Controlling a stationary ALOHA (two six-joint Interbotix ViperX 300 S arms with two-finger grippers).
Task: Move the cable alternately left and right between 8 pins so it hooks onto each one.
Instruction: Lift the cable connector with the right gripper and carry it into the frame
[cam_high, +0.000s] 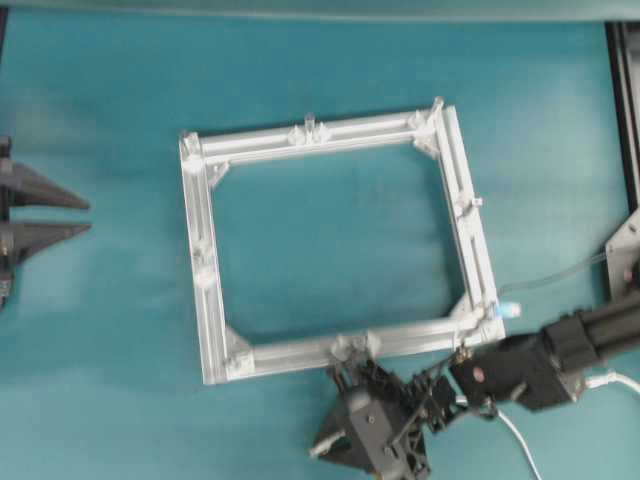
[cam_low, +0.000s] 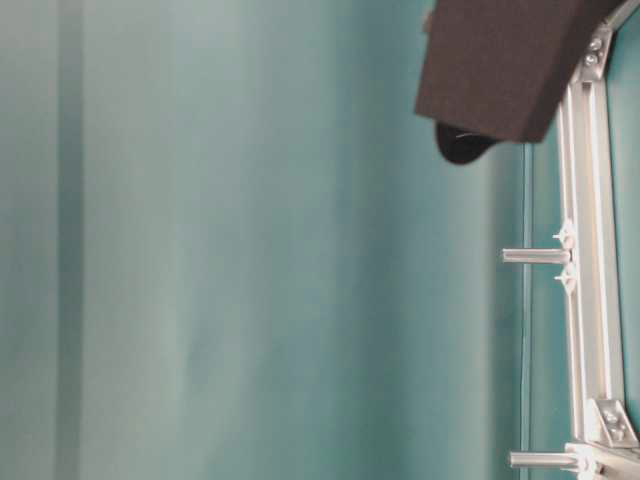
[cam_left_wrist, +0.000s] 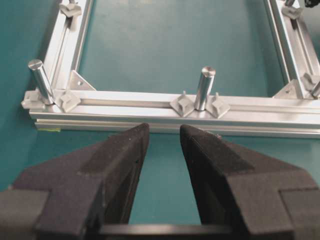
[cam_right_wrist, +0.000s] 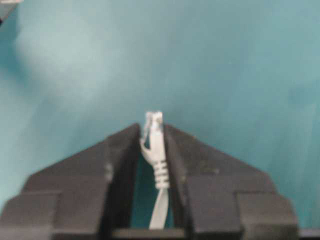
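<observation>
While the square aluminium frame (cam_high: 330, 245) is sitting mid-table overhead, the right gripper (cam_high: 345, 440) is working at its near edge. Left wrist view: left gripper (cam_left_wrist: 164, 134) jaws apart, facing upright silvery pins (cam_left_wrist: 204, 88). Right wrist view: jaws clamping the thin white cable (cam_right_wrist: 157, 155) end; threading seems just beginning, the first pin next.

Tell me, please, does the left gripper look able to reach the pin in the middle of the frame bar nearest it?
Probably yes: the left gripper stands open, facing that pin across bare table, with nothing between them and no cable on it.
</observation>
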